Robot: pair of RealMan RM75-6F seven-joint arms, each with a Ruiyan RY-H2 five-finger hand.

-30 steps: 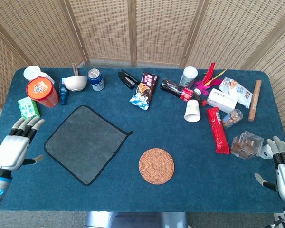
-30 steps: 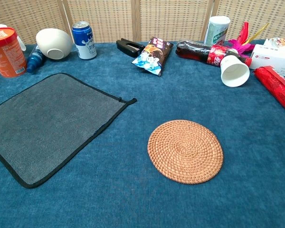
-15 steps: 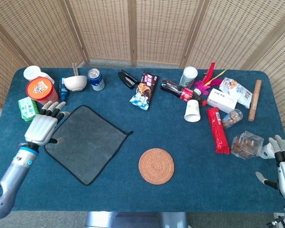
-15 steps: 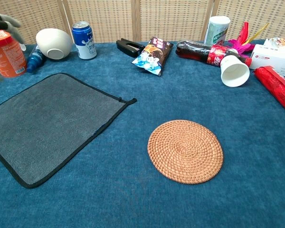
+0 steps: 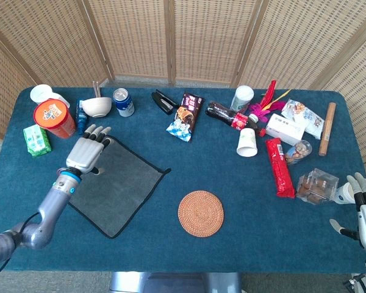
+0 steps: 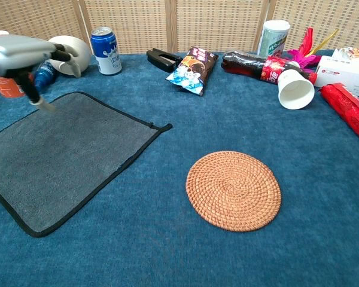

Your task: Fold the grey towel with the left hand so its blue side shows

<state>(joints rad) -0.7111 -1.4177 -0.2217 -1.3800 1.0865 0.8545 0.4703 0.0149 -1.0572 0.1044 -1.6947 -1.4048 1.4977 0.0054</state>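
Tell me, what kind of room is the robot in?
Probably a robot practice room: woven screens stand behind a blue-carpeted table scattered with snacks, a soda can and a grey towel.

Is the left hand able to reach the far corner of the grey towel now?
Probably yes. The left hand hovers with its fingers apart over the far corner of the grey towel, which lies flat. The bowl and orange tub stand behind it, not between.
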